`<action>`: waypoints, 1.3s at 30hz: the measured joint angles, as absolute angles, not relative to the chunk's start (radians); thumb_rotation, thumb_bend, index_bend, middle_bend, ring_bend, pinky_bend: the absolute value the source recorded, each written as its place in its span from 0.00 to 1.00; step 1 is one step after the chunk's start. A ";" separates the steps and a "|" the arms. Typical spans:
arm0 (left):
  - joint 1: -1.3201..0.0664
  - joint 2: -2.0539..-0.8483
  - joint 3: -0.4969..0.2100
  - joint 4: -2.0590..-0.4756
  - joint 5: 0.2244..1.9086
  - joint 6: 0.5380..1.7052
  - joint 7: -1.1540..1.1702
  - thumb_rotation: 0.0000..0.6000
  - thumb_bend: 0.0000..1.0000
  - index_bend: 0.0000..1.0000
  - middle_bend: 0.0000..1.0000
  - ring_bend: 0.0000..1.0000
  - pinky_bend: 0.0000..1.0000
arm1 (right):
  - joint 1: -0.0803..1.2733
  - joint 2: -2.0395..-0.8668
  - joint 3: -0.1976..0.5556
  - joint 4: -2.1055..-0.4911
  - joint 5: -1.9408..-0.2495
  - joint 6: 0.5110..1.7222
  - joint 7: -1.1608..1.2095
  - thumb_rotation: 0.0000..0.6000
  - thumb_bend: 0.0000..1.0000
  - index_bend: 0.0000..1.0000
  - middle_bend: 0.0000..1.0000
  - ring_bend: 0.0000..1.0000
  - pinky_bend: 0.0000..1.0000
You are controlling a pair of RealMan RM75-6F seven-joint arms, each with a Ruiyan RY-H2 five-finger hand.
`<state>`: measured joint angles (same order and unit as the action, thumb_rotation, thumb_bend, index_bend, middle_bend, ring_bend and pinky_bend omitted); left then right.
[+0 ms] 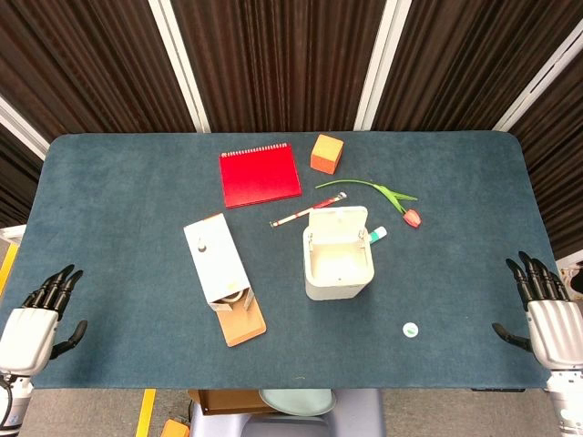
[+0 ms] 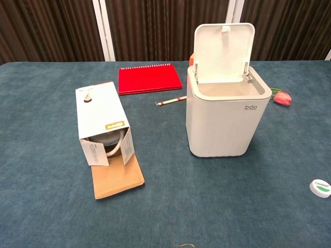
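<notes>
Bin (image 2: 227, 116) in the middle of the counter (image 1: 118, 191) is the only thing with readable writing: "bdo" on its front wall, lid flipped up, one of them. Everything else I'll place off that bin. One white carton (image 2: 102, 124) lies on its side left of it, brown flap folded out on the cloth; there's a small yellow label on its top and print on the inner flap, both too small to read. One red spiral notebook (image 1: 260, 176) sits behind and left of the bin, one orange cube (image 1: 326, 152) straight behind it, one pen (image 1: 305, 210) just behind and left of its lid. One tulip (image 1: 412, 217) lies behind and right. One small round white cap (image 2: 321, 187) with a green mark sits in front and right; its lettering is too blurry for me.

Left robot hand (image 1: 38, 319) is well left of the bin off the counter's near corner, fingers spread, holding nothing. Right robot hand (image 1: 544, 305) is well right of it, also spread and empty.
</notes>
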<state>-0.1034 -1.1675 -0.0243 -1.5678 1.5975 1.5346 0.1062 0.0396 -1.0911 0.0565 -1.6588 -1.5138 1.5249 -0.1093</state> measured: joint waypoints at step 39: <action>-0.083 -1.125 -0.031 -1.620 1.556 1.539 0.099 1.00 0.38 0.09 0.07 0.14 0.30 | 0.264 -1.109 0.004 -1.637 -1.586 1.147 -0.071 1.00 0.35 0.57 0.76 0.81 0.97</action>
<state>-0.0828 -1.1253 -0.0308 -1.6198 1.5555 1.5391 0.0992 0.2643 -1.1093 0.0043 -1.6374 -1.5859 1.1474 -0.0713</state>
